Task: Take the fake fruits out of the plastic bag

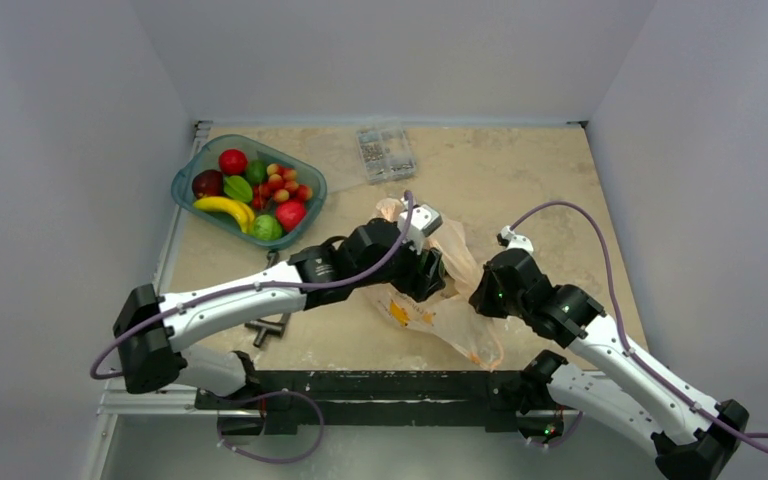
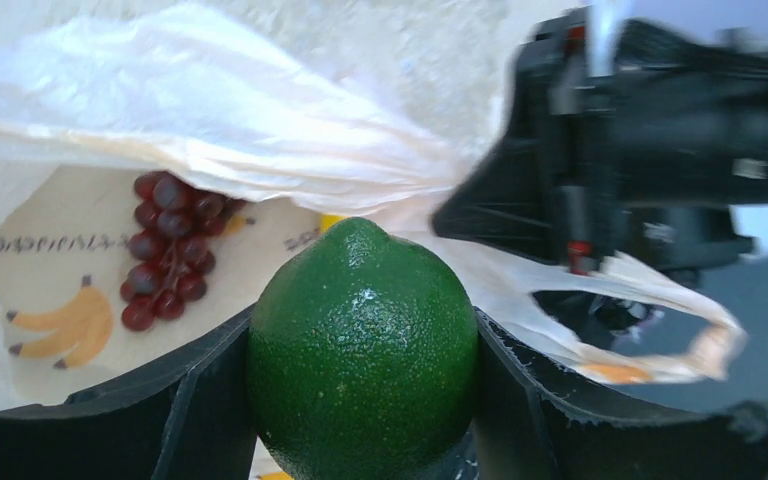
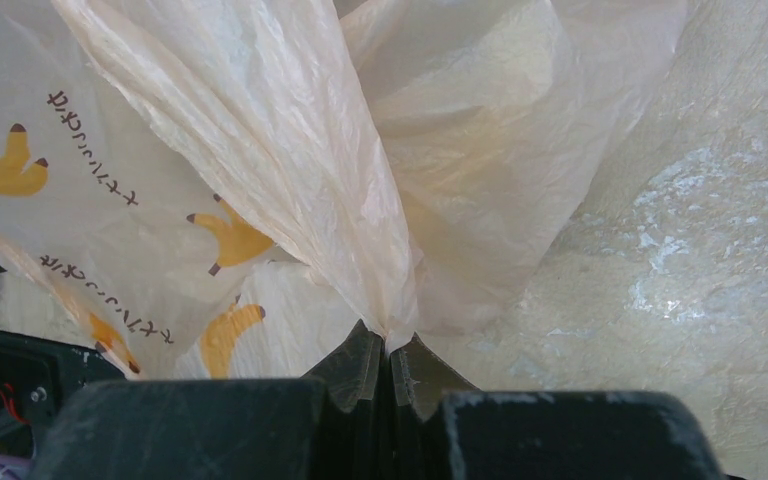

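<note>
The pale-orange plastic bag (image 1: 455, 310) lies crumpled mid-table between the arms. My left gripper (image 2: 360, 400) is shut on a green lime (image 2: 362, 340) at the bag's mouth; in the top view that gripper (image 1: 428, 272) sits over the bag and hides the lime. A dark red grape cluster (image 2: 168, 250) lies inside the bag (image 2: 210, 110), behind the lime. My right gripper (image 3: 390, 352) is shut on a bunched fold of the bag (image 3: 290, 150), holding it up; it shows in the top view (image 1: 480, 296) at the bag's right side.
A teal tray (image 1: 186, 180) at the back left holds apples, a banana (image 1: 224, 206), limes and a cherry bunch (image 1: 282, 182). A clear box of small parts (image 1: 385, 152) stands at the back centre. A grey metal clamp (image 1: 268, 328) lies near the left arm.
</note>
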Tool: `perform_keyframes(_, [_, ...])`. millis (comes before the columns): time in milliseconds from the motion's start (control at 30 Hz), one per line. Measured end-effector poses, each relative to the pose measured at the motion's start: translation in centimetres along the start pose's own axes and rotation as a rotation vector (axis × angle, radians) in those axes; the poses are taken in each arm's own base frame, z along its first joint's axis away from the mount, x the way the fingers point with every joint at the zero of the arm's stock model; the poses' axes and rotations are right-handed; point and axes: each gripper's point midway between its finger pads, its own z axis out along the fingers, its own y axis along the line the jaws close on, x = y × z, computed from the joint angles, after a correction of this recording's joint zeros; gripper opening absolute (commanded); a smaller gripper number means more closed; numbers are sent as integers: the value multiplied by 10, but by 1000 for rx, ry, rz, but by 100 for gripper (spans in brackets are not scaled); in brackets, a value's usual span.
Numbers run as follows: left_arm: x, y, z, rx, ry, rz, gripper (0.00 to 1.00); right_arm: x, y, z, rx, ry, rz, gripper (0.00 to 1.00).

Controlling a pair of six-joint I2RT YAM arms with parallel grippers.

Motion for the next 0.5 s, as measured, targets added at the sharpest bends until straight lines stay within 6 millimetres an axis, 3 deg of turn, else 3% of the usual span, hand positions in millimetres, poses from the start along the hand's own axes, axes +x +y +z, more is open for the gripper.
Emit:
perform_keyframes(300, [-50, -47, -66, 260, -222, 74, 0, 0, 0, 0, 0, 0, 0, 0])
perform_keyframes(400, [-66, -48, -91, 266, -301, 103, 0, 0, 0, 0, 0, 0, 0, 0])
perform_keyframes(500, [-85, -32, -119, 182, -401, 112, 0, 0, 0, 0, 0, 0, 0, 0])
